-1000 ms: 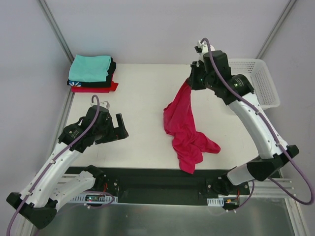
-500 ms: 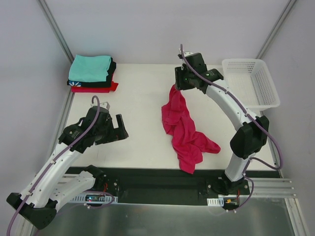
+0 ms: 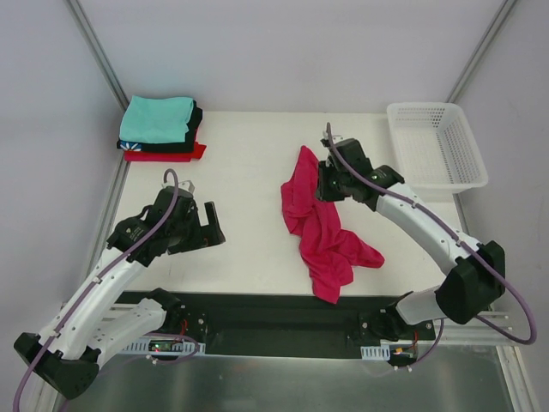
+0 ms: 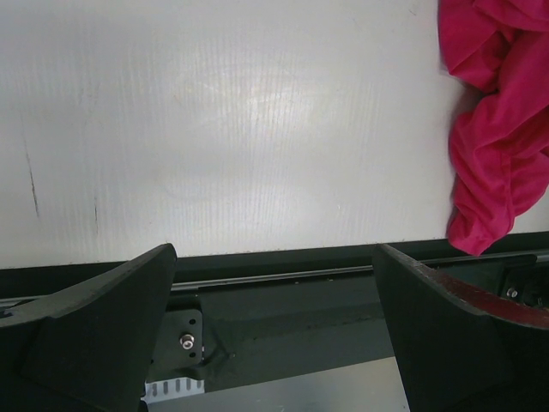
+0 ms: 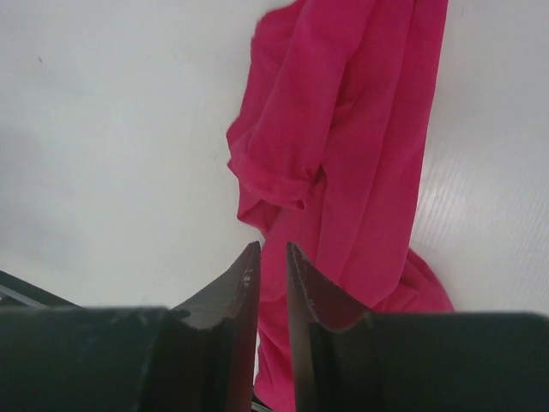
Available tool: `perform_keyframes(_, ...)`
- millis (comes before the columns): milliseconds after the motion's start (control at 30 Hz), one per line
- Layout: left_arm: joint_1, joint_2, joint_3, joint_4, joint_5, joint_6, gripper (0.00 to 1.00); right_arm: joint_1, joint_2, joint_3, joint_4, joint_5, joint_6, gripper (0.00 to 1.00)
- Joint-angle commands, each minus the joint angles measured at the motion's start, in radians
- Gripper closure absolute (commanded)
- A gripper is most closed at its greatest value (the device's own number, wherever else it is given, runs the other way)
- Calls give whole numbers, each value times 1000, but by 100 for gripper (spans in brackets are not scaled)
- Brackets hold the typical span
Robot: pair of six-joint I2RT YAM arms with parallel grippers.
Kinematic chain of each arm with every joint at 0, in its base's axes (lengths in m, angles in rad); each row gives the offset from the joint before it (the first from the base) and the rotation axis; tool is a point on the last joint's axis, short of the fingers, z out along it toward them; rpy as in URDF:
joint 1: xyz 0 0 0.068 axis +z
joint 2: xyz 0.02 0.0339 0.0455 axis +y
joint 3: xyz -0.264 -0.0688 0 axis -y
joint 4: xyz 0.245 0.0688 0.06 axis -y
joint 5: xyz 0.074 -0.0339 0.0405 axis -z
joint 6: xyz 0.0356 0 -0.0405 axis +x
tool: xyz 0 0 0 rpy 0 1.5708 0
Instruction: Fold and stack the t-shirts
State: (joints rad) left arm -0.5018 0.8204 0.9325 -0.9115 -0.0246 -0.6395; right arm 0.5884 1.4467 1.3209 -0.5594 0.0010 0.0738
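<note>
White table was seen with folded tees stacked far left; 1 pink tee was left crumpled mid-table, unfolded. Left gripper was spread wide; right gripper was nearly closed by it, grip untellable.

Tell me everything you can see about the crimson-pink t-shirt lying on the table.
The crimson-pink t-shirt is plain, soft-looking cloth, unfolded and crumpled into a long twisted heap with deep folds. It lies on the white table, right of centre, running from mid-table to the near edge, which its tip reaches. A hemmed sleeve opening shows in the right wrist view. The right claw sits over its far end, jaws nearly closed; whether it pinches cloth cannot be told.
</note>
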Motion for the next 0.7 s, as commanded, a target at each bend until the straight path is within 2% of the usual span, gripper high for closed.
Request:
perform_keyframes(0,11,17,-12,29,23,0,1,21,-59,-113,64,36,70,80)
perform_keyframes(267,11,14,-15,34,23,-2,1,21,58,-117,99,25,72,82)
perform_keyframes(433,11,8,-18,31,23,4,1,21,132,-74,104,21,63,73)
perform_keyframes(667,11,3,-23,29,41,8,1,19,196,-19,98,24,47,71)
